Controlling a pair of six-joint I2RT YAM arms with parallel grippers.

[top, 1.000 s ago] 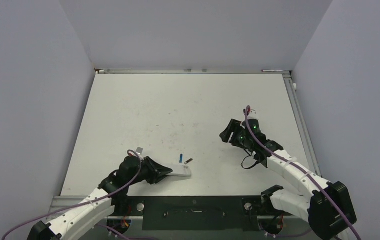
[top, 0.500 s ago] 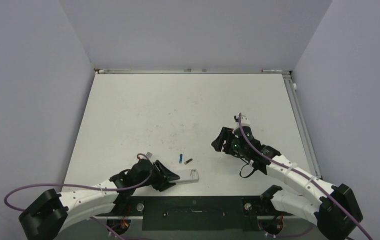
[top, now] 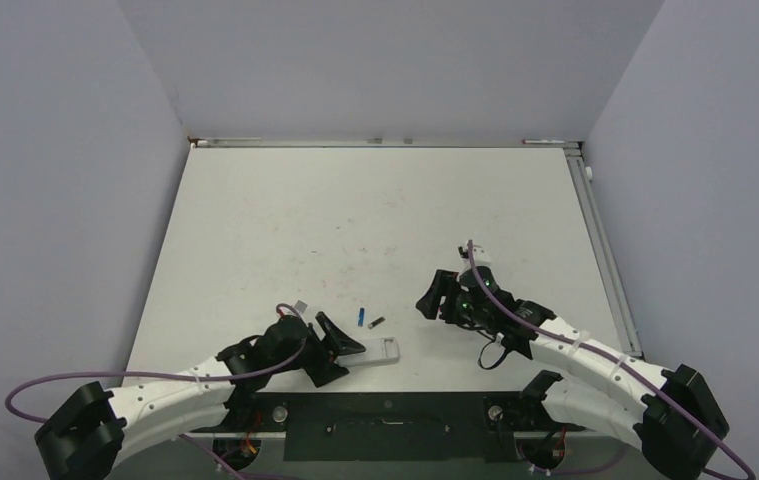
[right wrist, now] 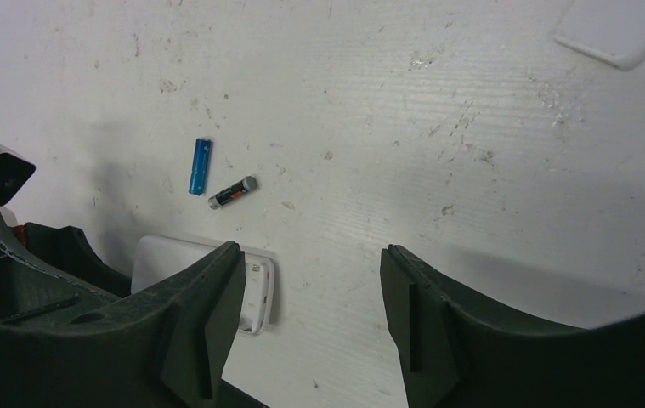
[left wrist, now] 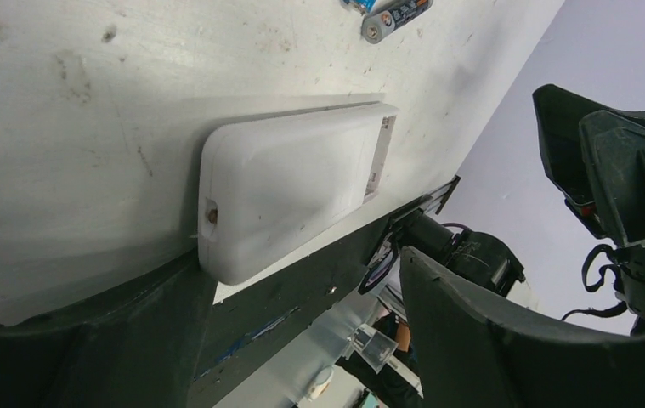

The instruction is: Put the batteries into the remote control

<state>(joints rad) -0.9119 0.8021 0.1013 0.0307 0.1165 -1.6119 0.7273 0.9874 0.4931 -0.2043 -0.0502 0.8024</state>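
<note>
Fingers (left wrist: 506,340) of left gripper (top: 339,352) stand wide apart now, no longer clamped on the small white rectangular plastic remote control (left wrist: 285,195). Grip released within the last second, nothing held. Remote control lies flat on the pale grey table (top: 375,220), plain back up. Its near end sits between the spread fingers, close beside one of them; contact there cannot be told. Its far end points away from the fingertips. Remote control also sits nearer the table's front edge than a second ago.

Far end of remote control shows a recessed bay that looks open and empty, so no cell is loaded yet.

Just beside the remote control's long side, apart from the fingers, lie the slim blue cylindrical battery (right wrist: 200,166) and the slim dark battery with metallic tip (right wrist: 232,193). They lie close together, untouched, same spot as before.

Farther out, right gripper (top: 430,298) has come lower and closer toward the batteries. Its fingers (right wrist: 438,323) are parted with nothing between them. Both cells lie ahead of its fingertips, to one side.

Beyond those, a small loose flat white cover piece (right wrist: 620,30) lies on its own, well apart.

Judgement: remote control is parked for loading. Next step is likely a battery pick, with small round cells prone to roll.
</note>
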